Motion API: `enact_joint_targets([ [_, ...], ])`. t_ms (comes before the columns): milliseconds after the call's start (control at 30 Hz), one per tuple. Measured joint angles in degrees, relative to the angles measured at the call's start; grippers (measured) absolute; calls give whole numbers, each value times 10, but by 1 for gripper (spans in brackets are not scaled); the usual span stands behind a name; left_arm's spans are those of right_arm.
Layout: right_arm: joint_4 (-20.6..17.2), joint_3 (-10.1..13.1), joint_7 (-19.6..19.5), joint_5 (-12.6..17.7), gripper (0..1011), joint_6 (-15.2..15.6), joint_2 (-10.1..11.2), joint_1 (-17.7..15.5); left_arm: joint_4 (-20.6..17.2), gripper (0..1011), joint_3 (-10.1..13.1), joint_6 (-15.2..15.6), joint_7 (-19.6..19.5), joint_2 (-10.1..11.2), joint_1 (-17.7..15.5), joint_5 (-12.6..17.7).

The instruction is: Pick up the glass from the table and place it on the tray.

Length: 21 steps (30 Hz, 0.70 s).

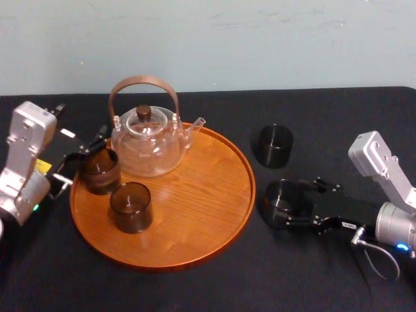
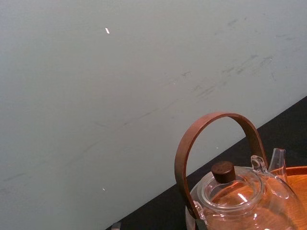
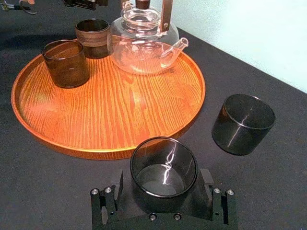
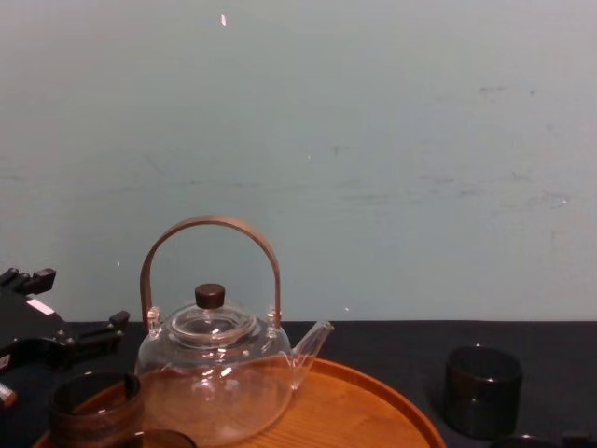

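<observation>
The right gripper (image 1: 289, 205), reaching in low and level over the table (image 1: 312, 273), is flanking the upright glass (image 3: 163, 158) from its right with its jaws fully open. The tray (image 1: 250, 188) is lying just beside the glass, to its left. Farther back a second glass (image 1: 275, 145) is standing, and the left gripper (image 1: 88, 159) is sitting at the tray's left rim, its jaws fully open.

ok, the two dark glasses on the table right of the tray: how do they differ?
The near glass has the right gripper around it; the far glass stands free. The near glass is closer to the robot; the far glass is nearer the wall. Both are dark, upright, on the table, off the tray. The left gripper is at a brown glass on the tray.
</observation>
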Motion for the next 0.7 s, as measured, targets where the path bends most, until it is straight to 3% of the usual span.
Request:
enact_joint_targets([
  [700, 30, -19, -1, -7, 1002, 9, -20, 32, 0, 1002, 0, 0, 0, 0, 0, 0],
])
